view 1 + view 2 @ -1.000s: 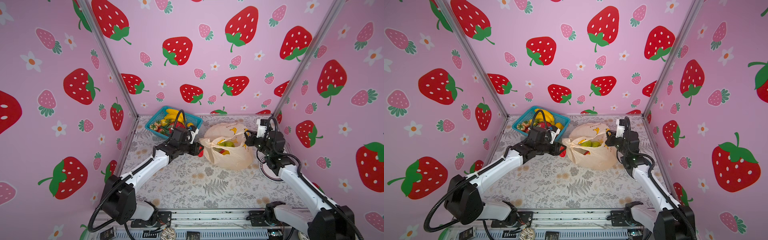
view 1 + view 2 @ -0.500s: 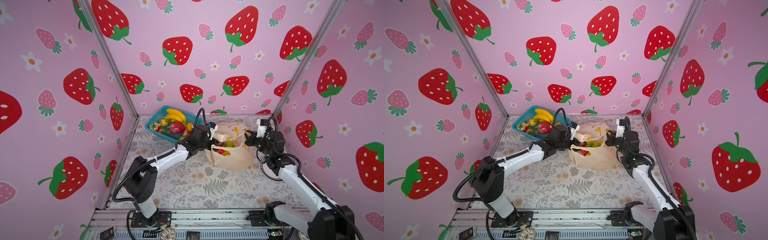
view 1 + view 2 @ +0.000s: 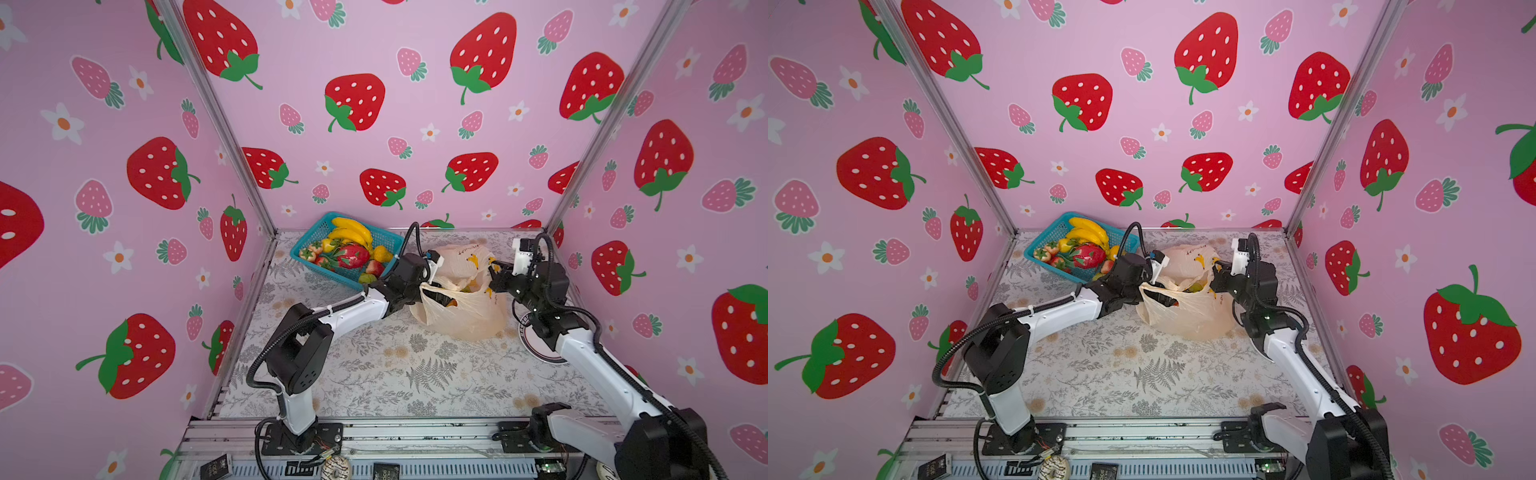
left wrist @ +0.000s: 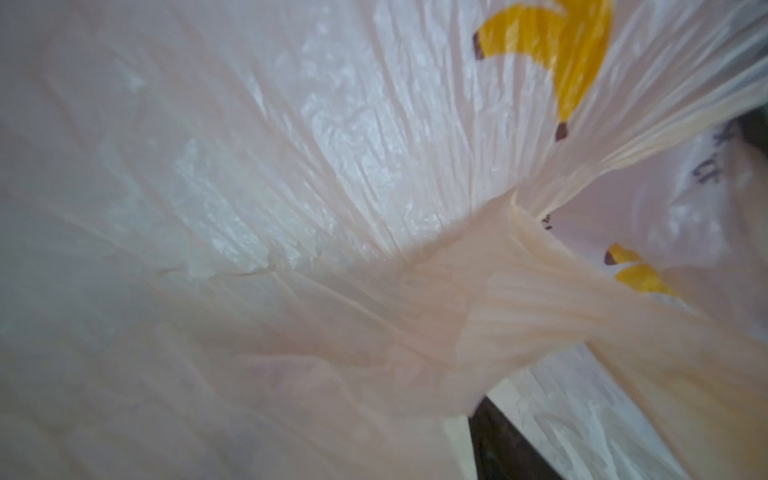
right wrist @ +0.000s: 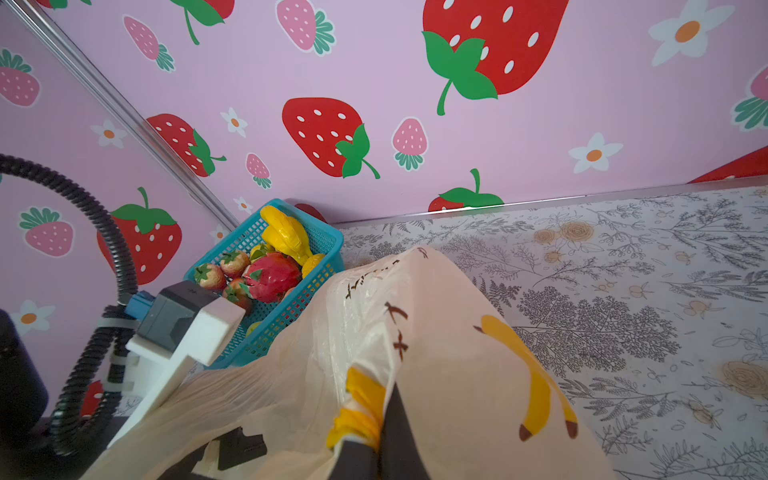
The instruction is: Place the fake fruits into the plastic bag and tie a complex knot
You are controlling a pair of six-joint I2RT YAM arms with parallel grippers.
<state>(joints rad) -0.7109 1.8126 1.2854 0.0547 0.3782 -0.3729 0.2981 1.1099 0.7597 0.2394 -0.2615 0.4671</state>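
The plastic bag (image 3: 461,320) stands at the back of the table, its mouth open, and no knot is in view. My right gripper (image 5: 374,453) is shut on the bag's rim and holds it up. My left gripper (image 3: 438,296) reaches into the bag's mouth. Plastic (image 4: 291,208) covers its camera, and one dark finger (image 4: 498,449) shows off to one side, so the jaws stand apart with nothing seen between them. Yellow-green fake fruits (image 3: 461,286) lie inside the bag. Bananas (image 3: 353,232), a dragon fruit (image 3: 352,255) and strawberries (image 3: 309,251) lie in the basket.
The teal mesh basket (image 3: 316,237) stands in the back left corner, close behind my left wrist. A round dark-rimmed disc (image 3: 536,345) lies under my right arm. Pink walls close in three sides. The floral table top (image 3: 415,374) stretches forward of the bag.
My left arm swung from beside the basket over to the bag, carrying a red fruit. Its gripper is now inside the bag's mouth with its jaws wider. The right arm has not moved.
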